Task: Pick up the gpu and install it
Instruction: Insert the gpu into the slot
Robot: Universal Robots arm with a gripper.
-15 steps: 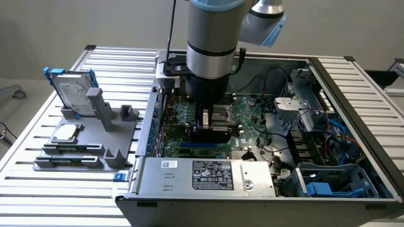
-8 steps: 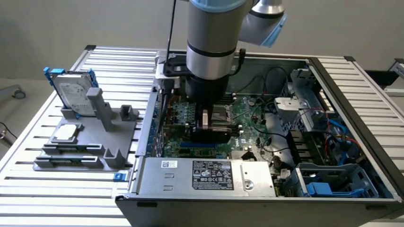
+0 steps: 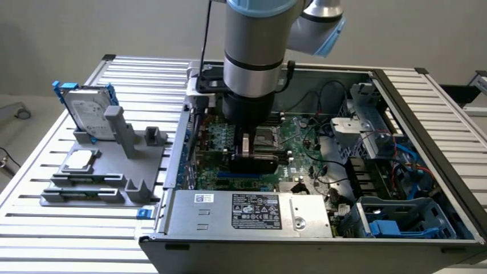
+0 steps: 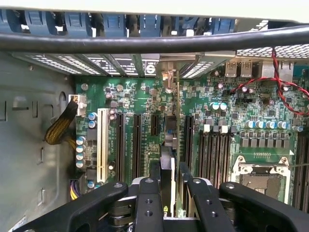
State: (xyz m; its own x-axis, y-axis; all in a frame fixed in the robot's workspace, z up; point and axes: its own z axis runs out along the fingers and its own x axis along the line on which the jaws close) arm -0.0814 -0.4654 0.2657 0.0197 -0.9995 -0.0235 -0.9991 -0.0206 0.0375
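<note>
Above the motherboard, the gpu stands edge-on, clenched within the end effector.

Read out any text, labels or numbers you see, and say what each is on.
Nothing reads legibly.
Black label on the power supply: print too small.
White sticker beside it: too small.
Hard drive label: blurred.
Motherboard markings: too small.
gpu in the end effector: no text visible.
</note>
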